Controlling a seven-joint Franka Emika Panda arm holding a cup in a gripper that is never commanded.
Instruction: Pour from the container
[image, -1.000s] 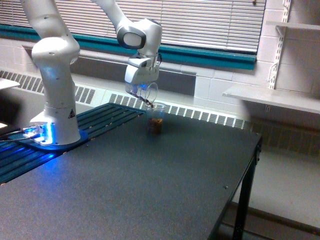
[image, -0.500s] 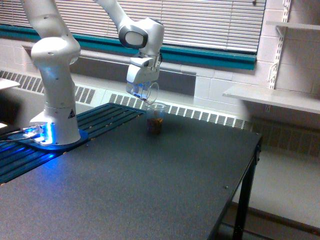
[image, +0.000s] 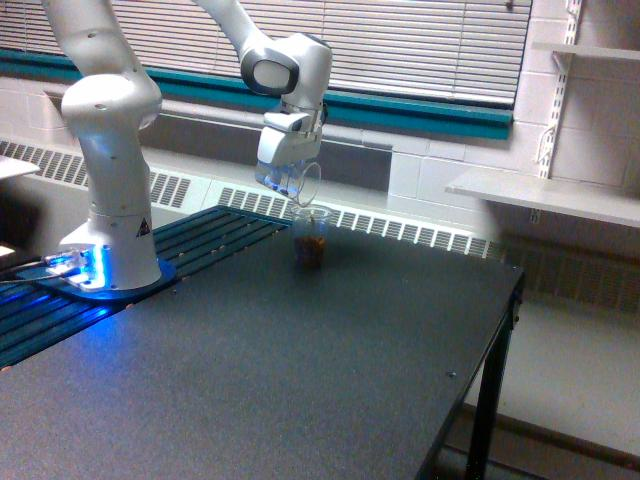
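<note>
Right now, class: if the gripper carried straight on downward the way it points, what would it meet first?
Most likely the standing cup just below: the gripper and its tilted container hang almost directly over that cup's rim. Depth is hard to judge from one view, so it could instead reach the black table beside it.

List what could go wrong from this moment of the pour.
1. The container is tipped in the tool just above the slimmer cup; if its mouth drifts sideways, remaining contents could land on the black table.
2. The standing cup is light, clear plastic and stands unsupported; a low swing of the container could knock it over and spill the brown contents.
3. The container is hard to see against the blinds, so whether it is empty cannot be judged.
</note>
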